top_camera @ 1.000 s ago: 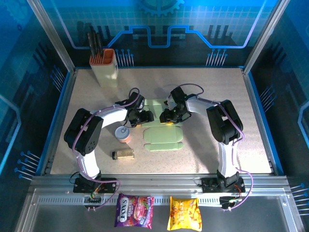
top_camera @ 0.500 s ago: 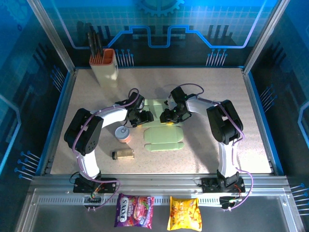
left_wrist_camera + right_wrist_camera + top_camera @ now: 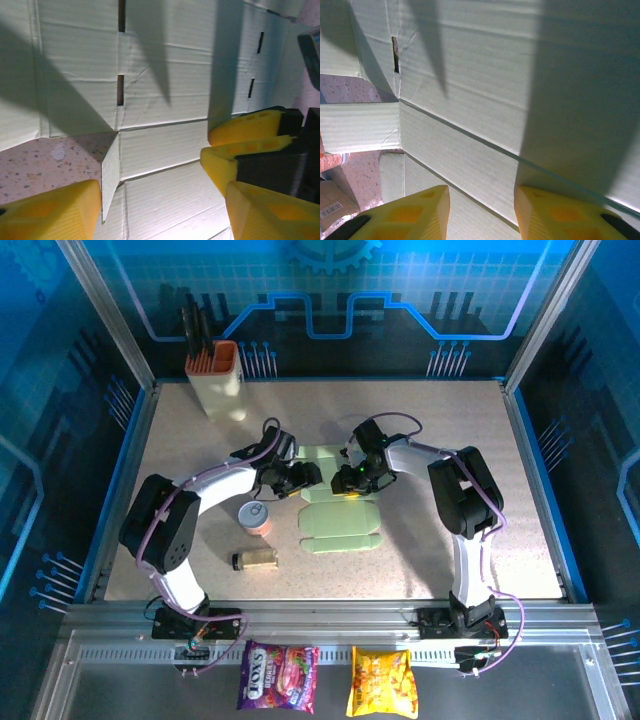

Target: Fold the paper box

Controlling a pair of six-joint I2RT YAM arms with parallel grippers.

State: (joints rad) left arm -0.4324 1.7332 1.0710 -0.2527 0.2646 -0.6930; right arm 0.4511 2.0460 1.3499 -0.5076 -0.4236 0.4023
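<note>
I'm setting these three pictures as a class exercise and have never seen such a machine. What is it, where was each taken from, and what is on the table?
Two robot arms are bolted at the near edge of a table. The wide picture looks down from above; each close-up comes from a camera on one wrist, its yellow fingers at the bottom. The left gripper and right gripper hover open over a flat pale-green paper box; neither seems to hold it. Nearby: a knife holder, a can, a small jar lying down.
</note>
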